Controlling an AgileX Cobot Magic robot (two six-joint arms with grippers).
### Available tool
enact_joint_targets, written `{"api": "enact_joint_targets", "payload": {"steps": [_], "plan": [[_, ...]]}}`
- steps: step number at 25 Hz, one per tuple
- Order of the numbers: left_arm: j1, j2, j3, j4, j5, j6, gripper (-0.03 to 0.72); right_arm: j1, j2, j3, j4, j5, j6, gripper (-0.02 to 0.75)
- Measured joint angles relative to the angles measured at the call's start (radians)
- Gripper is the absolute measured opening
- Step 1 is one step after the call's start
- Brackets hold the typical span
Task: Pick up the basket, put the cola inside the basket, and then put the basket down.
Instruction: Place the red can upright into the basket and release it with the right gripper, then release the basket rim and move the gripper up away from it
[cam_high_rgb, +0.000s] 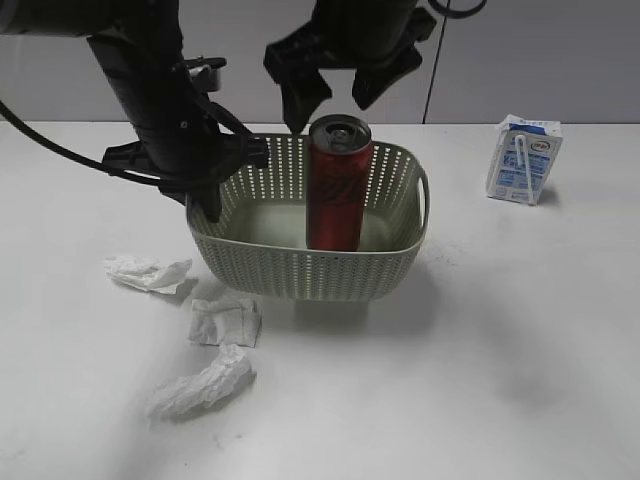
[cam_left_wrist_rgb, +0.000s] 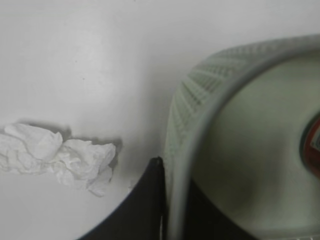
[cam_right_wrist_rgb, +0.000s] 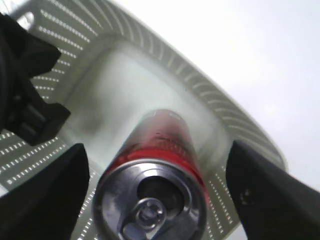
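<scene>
White desk (cam_high_rgb: 520, 350): carries all items. Basket (cam_high_rgb: 300, 270): sage-green, perforated plastic, at centre; its shadow falls offset beneath it, so it appears lifted slightly. Judged light and somewhat flexible, best held at the stiff rim or a cut-out handle. Left gripper (cam_high_rgb: 215, 190): jaws pinching the basket's left rim, one finger outside the wall in the left wrist view. Right gripper (cam_high_rgb: 330, 95): directly above the can, jaws spread wide and clear of it on both sides. Cola (cam_high_rgb: 337, 185): upright inside the basket, silver top above the rim; judged smooth, rigid and top-heavy, liable to tip if the basket tilts. Crumpled tissues (cam_high_rgb: 200, 385): left front. Drink carton (cam_high_rgb: 522, 158): far right, well apart.
</scene>
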Motion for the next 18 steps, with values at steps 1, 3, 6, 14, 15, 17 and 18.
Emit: {"api": "enact_joint_targets", "payload": {"steps": [1, 3, 6, 14, 15, 17, 18], "plan": [[0.000, 0.000, 0.000, 0.000, 0.001, 0.000, -0.003, -0.005, -0.009, -0.015, 0.000, 0.000, 0.000, 0.645], [0.000, 0.000, 0.000, -0.003, 0.001, 0.000, -0.003, -0.021, -0.038, -0.038, 0.000, 0.000, -0.006, 0.645], [0.000, 0.000, 0.000, -0.005, 0.001, 0.000, -0.003, -0.090, -0.085, -0.047, -0.005, 0.000, -0.015, 0.645], [0.000, 0.000, 0.000, -0.025, 0.002, 0.000, -0.003, -0.412, -0.162, -0.005, 0.057, 0.001, -0.028, 0.634], [0.000, 0.000, 0.000, -0.027, -0.001, 0.000, -0.003, -0.442, -0.179, 0.020, 0.065, 0.001, -0.032, 0.633], [0.000, 0.001, 0.000, -0.028, -0.010, 0.000, -0.003, -0.494, -0.232, 0.104, 0.091, 0.000, -0.050, 0.626], [0.002, 0.002, 0.000, -0.030, -0.018, -0.003, -0.003, -0.510, -0.262, 0.148, 0.098, 0.000, -0.064, 0.623]]}}
